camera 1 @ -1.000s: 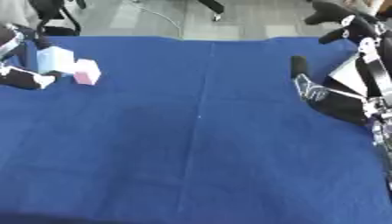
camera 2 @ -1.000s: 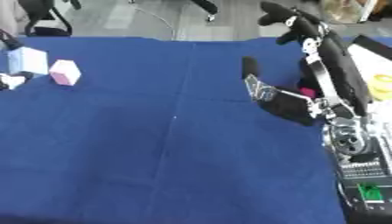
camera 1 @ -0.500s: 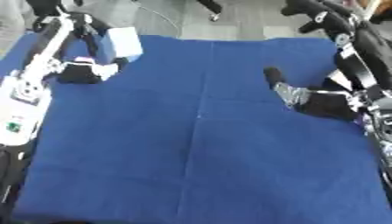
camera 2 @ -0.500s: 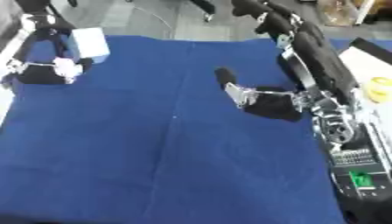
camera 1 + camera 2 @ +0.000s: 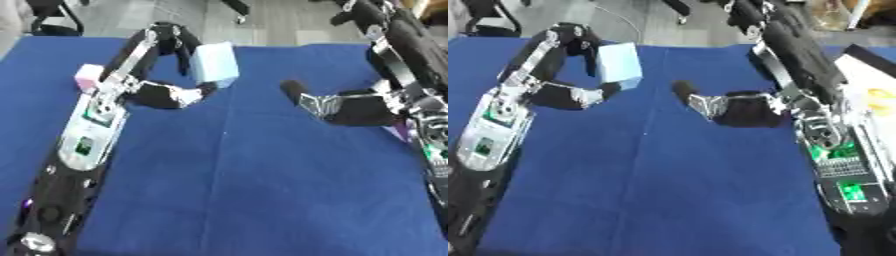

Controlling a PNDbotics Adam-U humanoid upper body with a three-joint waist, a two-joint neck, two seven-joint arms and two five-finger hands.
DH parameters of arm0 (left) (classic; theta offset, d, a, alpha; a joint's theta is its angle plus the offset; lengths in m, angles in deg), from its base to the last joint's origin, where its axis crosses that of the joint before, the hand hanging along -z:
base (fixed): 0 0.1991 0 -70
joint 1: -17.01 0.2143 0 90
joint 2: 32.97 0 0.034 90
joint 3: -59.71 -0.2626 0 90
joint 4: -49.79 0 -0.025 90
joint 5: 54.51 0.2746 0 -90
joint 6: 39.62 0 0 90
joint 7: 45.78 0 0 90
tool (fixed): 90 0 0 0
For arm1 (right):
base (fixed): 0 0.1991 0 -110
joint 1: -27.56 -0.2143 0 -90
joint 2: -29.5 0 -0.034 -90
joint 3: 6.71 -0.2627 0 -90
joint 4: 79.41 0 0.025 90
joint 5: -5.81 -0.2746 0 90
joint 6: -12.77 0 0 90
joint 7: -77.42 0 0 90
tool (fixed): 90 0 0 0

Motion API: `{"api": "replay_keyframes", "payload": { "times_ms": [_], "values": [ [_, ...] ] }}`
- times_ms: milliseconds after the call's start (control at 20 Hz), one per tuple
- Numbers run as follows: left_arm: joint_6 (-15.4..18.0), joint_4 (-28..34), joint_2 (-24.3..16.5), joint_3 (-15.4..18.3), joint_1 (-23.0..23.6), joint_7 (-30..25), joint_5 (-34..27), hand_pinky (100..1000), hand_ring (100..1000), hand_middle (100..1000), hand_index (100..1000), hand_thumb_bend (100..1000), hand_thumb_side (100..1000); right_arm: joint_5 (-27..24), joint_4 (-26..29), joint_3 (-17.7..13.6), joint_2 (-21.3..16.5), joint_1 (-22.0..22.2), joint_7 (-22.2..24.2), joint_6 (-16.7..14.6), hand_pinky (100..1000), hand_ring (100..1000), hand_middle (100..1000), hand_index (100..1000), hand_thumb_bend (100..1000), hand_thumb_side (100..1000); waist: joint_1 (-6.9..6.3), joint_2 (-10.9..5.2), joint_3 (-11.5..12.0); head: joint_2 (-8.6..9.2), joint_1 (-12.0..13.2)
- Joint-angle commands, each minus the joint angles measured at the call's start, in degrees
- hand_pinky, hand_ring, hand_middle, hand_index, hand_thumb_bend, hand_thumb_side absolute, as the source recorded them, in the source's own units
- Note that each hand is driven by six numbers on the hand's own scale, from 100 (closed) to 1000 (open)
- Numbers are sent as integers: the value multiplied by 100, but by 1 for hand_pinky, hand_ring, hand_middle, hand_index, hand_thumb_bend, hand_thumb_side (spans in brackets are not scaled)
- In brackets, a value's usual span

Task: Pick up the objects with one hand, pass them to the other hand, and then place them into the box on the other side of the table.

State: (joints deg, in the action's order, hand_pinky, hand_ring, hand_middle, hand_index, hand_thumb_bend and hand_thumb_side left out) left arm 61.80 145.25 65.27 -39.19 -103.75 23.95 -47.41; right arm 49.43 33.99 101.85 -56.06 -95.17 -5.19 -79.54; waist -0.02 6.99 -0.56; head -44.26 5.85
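Surface [image 5: 227, 190]: covered in blue cloth with a seam down the middle. Grey floor beyond the far edge, with black chair bases [image 5: 54, 20] showing.

Left hand [image 5: 171, 95] is lifted over the left-centre of the cloth, its fingers curled around the lower edge of a pale blue block [image 5: 215, 64], which is held up and tilted.

A small pink block [image 5: 88, 76] lies on the cloth at far left, partly behind the left arm.

Right hand [image 5: 710, 106] reaches in from the right toward the centre, fingers extended and holding nothing, apart from the blue block.

A white box [image 5: 868, 95] with something yellow inside sits at the right edge.
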Motion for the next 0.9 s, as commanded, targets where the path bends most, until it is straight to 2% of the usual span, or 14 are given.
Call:
{"api": "replay_keyframes", "payload": {
  "times_ms": [50, 250, 500, 900],
  "values": [
    [52, 176, 11, -117, -107, -93, -102, 529, 337, 337, 421, 403, 123, -80, 119, 29, -28, -114, -3, 214, 679, 935, 826, 991, 432, 489, 83, -55, -7, 14, -27],
    [88, 172, 29, -236, -120, -116, -33, 532, 339, 340, 424, 400, 124, -267, 119, 109, -22, -120, 38, 336, 664, 932, 816, 991, 417, 501, 87, -43, -15, 14, -56],
    [148, 257, 6, -308, -251, 3, 26, 534, 342, 342, 426, 387, 121, -677, 119, 235, -23, -122, 314, 512, 634, 931, 801, 989, 374, 531, 105, -25, -30, 14, -95],
    [121, 179, 0, -302, -359, 235, 213, 533, 341, 341, 426, 377, 109, -1113, 119, 275, -37, -115, 615, 793, 606, 927, 782, 980, 334, 563, 115, -3, -41, 14, -131]
  ]
}}
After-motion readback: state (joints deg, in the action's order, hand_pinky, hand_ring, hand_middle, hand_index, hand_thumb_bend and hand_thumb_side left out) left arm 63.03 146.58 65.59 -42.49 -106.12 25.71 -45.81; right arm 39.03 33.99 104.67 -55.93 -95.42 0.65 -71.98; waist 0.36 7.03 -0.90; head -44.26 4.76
